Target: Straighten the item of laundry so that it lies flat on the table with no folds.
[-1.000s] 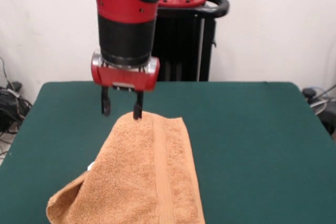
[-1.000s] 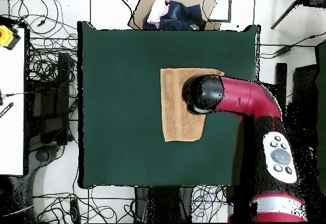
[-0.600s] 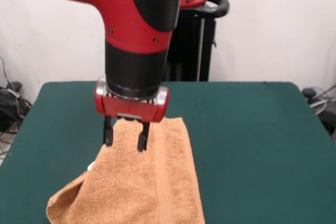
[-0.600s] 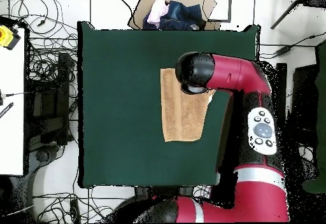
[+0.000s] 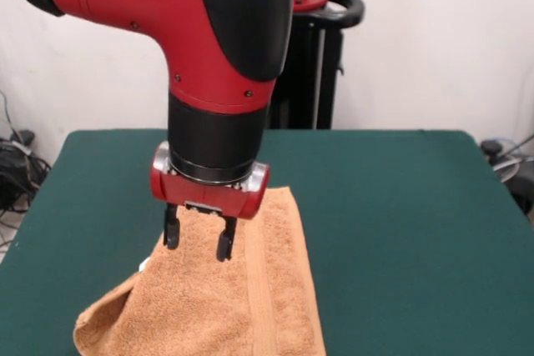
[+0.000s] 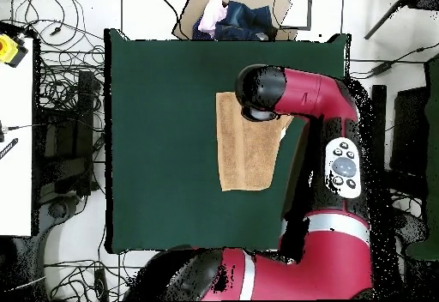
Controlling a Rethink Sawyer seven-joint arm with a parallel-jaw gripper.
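While the hand [image 5: 198, 241] hangs released over the towel [image 5: 221, 298] lying doubled near the worktop's [image 5: 400, 206] six o'clock edge (front view), I'd pinch only the top layer.
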